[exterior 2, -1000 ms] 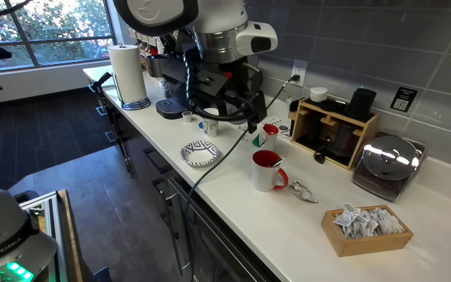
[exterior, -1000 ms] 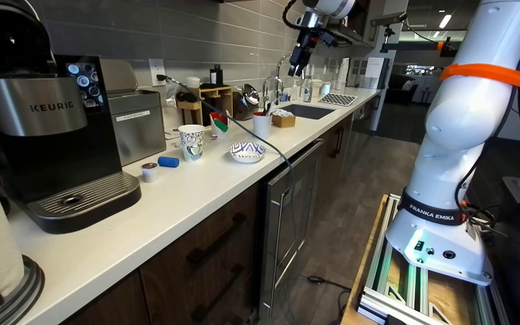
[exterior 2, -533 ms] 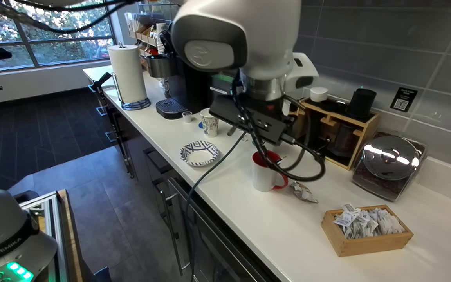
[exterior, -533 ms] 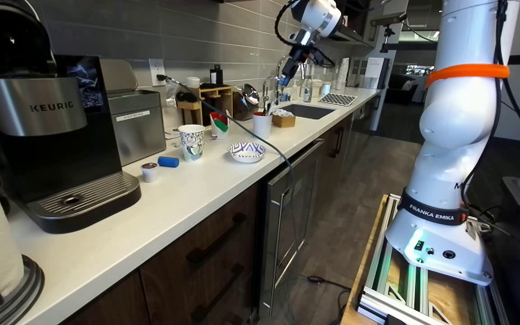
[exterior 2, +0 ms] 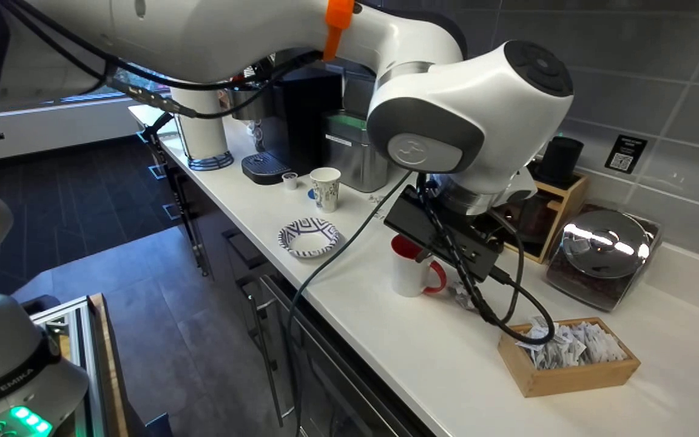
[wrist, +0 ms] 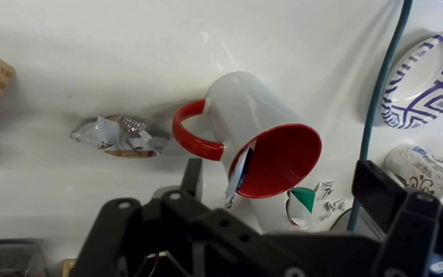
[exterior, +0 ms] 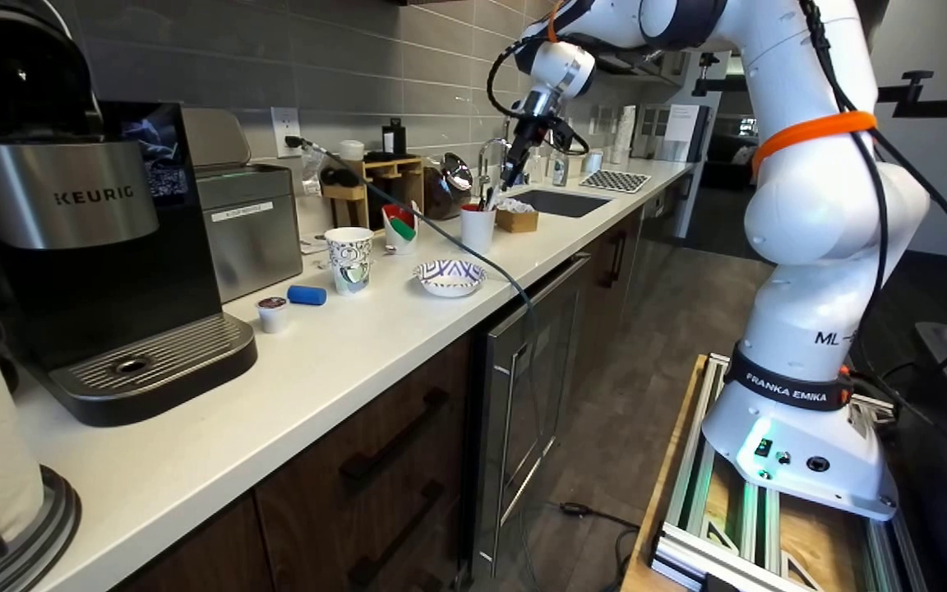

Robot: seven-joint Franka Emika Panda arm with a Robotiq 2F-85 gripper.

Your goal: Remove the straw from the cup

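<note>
One pincer (wrist: 281, 181) stands over the white, red-lined mug (wrist: 240, 100), its fingers spread wide and gripping nothing; the wrist view shows a broad gap between them. In both exterior views it is close above the mug, though whether it touches the mug cannot be told, since the arm (exterior 2: 440, 115) hides much of it.

The mug is upright on the pale surface (exterior 2: 471, 376). Out of its mouth, on the handle side, leans a flat strip (wrist: 238, 175), silvery and dark, with its free end poking past the mug's rim. That strip is what fits the task's straw; whether it truly is one cannot be made out. In the wrist view one finger is near it.

Just beside the mug, past the handle, lies a crumpled wrapper (wrist: 115, 138). Farther from the mug on that side is a wooden box (exterior 2: 577, 379) of white packets (exterior 2: 586, 343).

Across the mug from its handle, a patterned bowl (exterior 2: 308, 243) sits well apart from it, with a teal cable (wrist: 377, 88) running between bowl and mug. A paper cup (exterior 2: 325, 191) stands well apart from the mug on that side too. Near the mug is a white container (exterior: 399, 238) with red and green showing at its top.
</note>
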